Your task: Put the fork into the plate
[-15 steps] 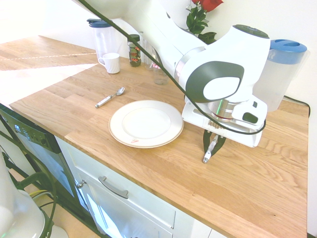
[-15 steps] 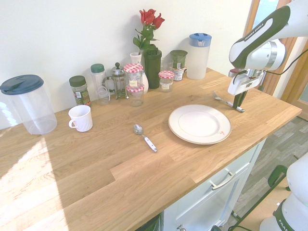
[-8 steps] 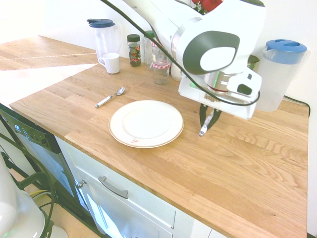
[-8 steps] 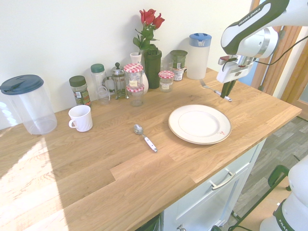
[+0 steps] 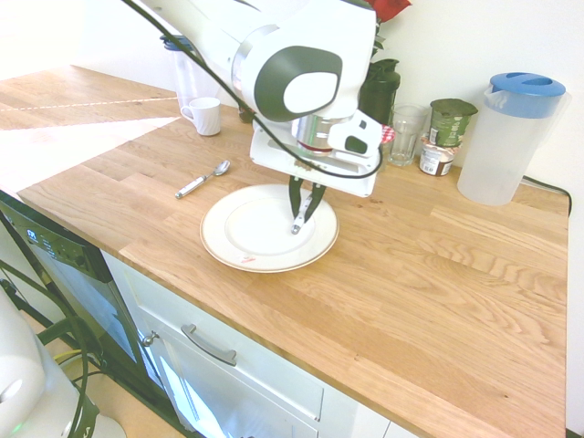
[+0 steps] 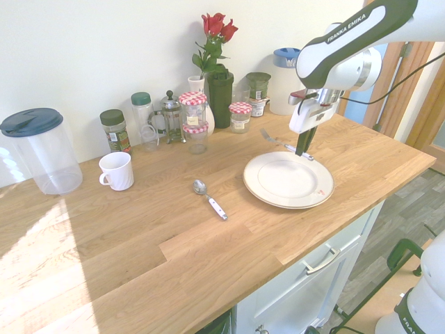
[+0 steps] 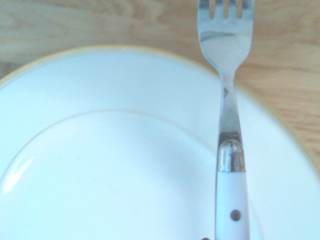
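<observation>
The gripper's fingers [image 6: 304, 142] are clamped on the white handle of the fork [image 7: 232, 200], above the plate [image 6: 277, 186] — its handle end cropped from the wrist view, the tine tips too — and any contact with the plate is unclear.

So the white robot arm [image 5: 310, 78] comes in from the upper left in the first exterior view, and from the upper right in the second. Wrist's bent over, tool [image 5: 299, 217] pointing down around mid-frame, its two dark fingers [image 5: 295, 196] basically pinched shut.
</observation>
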`<state>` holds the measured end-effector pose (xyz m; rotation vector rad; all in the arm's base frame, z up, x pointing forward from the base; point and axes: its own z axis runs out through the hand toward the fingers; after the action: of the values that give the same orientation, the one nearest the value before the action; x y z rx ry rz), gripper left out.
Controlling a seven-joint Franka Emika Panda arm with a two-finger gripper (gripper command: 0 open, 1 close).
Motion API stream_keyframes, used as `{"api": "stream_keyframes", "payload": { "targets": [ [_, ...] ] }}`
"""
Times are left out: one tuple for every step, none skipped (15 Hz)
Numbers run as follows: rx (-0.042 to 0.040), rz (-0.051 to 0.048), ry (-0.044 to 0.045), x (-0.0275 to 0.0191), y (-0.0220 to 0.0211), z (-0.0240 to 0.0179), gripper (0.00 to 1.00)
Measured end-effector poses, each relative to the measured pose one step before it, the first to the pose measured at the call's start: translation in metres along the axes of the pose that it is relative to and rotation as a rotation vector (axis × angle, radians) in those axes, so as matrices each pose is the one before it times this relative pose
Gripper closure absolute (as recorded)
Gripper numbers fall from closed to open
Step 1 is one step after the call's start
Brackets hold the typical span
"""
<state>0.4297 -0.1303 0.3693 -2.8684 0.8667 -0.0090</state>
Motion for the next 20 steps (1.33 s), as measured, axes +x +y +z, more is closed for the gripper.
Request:
{"api": "stream_keyframes", "payload": {
  "targets": [
    [-0.00224, -0.01676, -0.00660, -0.01223, -0.00620, 0.00236, 1.00],
    [-0.00376, -0.01653, -0.00420, -0.01091, -0.00460, 0.00081, 1.00],
    [-0.00839, -0.01399, -0.00301, -0.00915, -0.00183, 0.00001, 1.00],
    [-0.00865, -0.00817, -0.00025, -0.00596, 0.00164, 0.00021, 1.00],
    [-0.01297, -0.00474, -0.00190, -0.00393, 0.00335, 0.00211, 1.00],
    [-0.01601, 0.00042, -0.00534, -0.00214, 0.00624, 0.00405, 1.00],
    [-0.01149, 0.00308, -0.00574, -0.00175, 0.00563, 0.00467, 1.00],
    [-0.00305, 0.00546, -0.00243, -0.00144, 0.00379, 0.00386, 1.00],
    [-0.00022, 0.00324, -0.00006, -0.00111, 0.00182, 0.00273, 0.00],
    [-0.00006, 0.00033, 0.00045, -0.00015, 0.00015, 0.00063, 0.00],
    [-0.00014, 0.00025, 0.00000, 0.00014, 0.00000, 0.00031, 0.00],
    [0.00012, 0.00012, 0.00046, 0.00007, -0.00001, 0.00002, 0.00],
    [0.00048, 0.00166, 0.00324, 0.00035, -0.00021, -0.00015, 0.00],
    [0.00041, 0.00337, 0.00425, 0.00063, -0.00033, 0.00013, 0.00],
    [-0.00066, 0.00263, 0.00268, 0.00071, 0.00002, 0.00073, 0.00],
    [-0.00191, 0.00304, 0.00125, 0.00071, 0.00013, 0.00129, 0.00],
    [-0.00215, 0.00308, 0.00114, 0.00087, 0.00036, 0.00151, 0.00],
    [-0.00272, 0.00185, -0.00015, 0.00066, 0.00059, 0.00133, 0.00],
    [-0.00191, 0.00173, 0.00033, 0.00050, 0.00025, 0.00046, 0.00],
    [0.00031, 0.00269, 0.00300, 0.00098, -0.00027, -0.00116, 0.00]
  ]
}}
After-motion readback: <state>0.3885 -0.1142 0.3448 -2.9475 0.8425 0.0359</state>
